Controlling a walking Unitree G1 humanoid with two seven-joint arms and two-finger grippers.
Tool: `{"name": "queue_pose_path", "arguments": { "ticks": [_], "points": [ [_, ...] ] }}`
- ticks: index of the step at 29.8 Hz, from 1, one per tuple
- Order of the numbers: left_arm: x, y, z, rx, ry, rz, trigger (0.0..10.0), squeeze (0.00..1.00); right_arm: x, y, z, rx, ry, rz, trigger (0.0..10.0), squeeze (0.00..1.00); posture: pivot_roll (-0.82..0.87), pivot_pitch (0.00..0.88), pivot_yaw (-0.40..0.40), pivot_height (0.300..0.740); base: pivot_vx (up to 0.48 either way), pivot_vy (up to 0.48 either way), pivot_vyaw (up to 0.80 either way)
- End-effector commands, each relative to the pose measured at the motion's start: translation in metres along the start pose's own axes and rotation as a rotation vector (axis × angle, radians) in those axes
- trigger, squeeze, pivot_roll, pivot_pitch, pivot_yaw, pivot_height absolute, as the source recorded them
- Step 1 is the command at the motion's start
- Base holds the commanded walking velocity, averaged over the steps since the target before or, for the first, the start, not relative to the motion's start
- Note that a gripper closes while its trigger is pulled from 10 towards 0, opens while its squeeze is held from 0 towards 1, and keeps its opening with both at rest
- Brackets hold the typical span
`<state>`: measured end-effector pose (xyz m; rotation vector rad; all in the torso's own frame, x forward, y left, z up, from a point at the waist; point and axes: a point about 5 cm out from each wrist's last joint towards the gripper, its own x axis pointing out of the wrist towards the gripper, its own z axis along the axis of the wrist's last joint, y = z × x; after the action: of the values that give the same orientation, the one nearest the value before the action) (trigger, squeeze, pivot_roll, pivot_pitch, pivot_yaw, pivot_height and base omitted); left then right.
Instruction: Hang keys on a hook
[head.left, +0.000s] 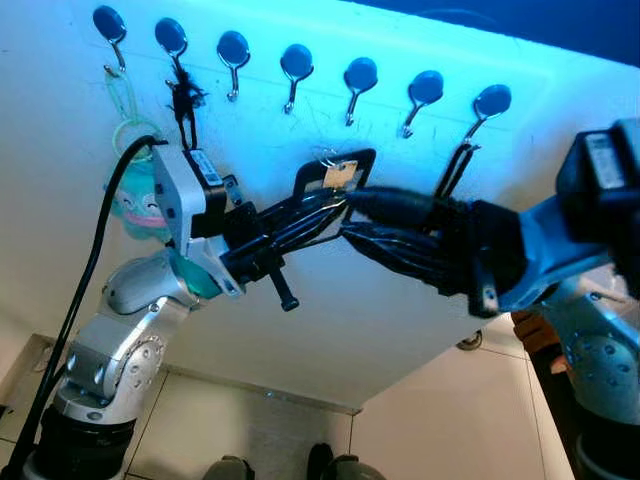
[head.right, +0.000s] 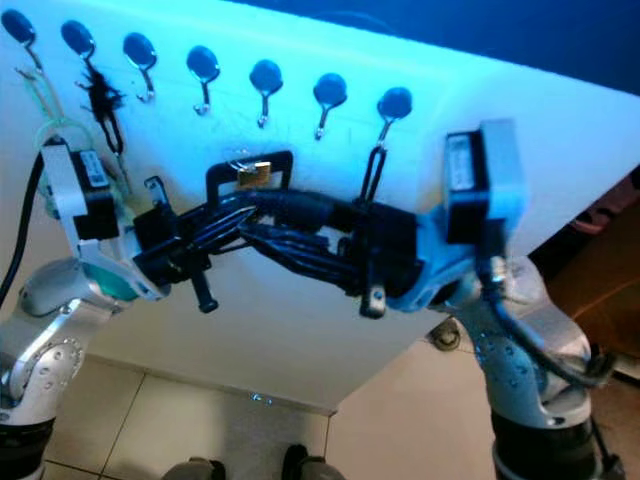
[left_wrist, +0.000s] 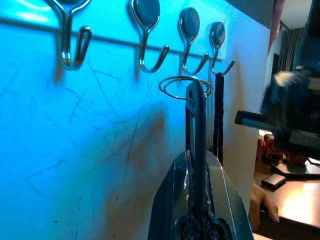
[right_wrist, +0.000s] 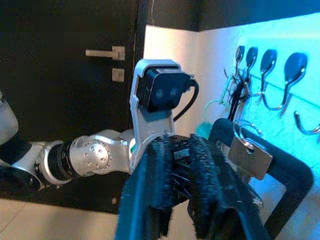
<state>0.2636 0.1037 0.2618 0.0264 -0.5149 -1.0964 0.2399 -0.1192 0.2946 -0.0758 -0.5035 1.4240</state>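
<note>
White wall (head.left: 330, 320) carries a row of metal hooks (head.left: 295, 68). Just below them, the left end effector (head.left: 315, 205) is clamped on a black strap loop (head.left: 340, 165) bearing a key ring (left_wrist: 185, 87) and small brass key (right_wrist: 250, 156) (light, dangly, slippery metal; best held by the stiff strap). The right end effector (head.left: 350, 215) is open at the same loop.

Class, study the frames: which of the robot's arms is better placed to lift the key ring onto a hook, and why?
Left, probably. The left gripper already clamps the black strap, with its key ring just under the hooks. The right gripper only meets it from the side.
</note>
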Motion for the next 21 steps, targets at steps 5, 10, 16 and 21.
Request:
{"name": "queue_pose_path", "arguments": {
  "ticks": [5,10,16,21],
  "points": [
    [0.002,-0.004,-0.002,-0.005,0.000,-0.017,10.0,0.00,0.002,-0.002,-0.004,-0.022,0.031,-0.020,10.0,0.00,0.11,0.097,-0.021,0.740,0.000,0.000,0.00],
    [0.002,-0.005,-0.002,-0.007,-0.001,-0.020,10.0,0.00,0.006,-0.002,-0.004,-0.007,0.000,-0.013,10.0,0.00,0.11,0.097,-0.025,0.740,0.000,0.000,0.00],
    [0.003,-0.006,-0.003,-0.006,-0.003,-0.024,10.0,0.00,0.012,-0.005,-0.004,-0.008,-0.030,-0.029,10.0,0.00,0.11,0.097,-0.031,0.740,0.000,0.000,0.00],
    [0.003,-0.007,-0.004,-0.006,-0.003,-0.024,10.0,0.00,0.013,-0.009,-0.004,-0.015,-0.038,-0.049,10.0,0.00,0.11,0.095,-0.035,0.740,0.000,0.000,0.00]
  ]
}}
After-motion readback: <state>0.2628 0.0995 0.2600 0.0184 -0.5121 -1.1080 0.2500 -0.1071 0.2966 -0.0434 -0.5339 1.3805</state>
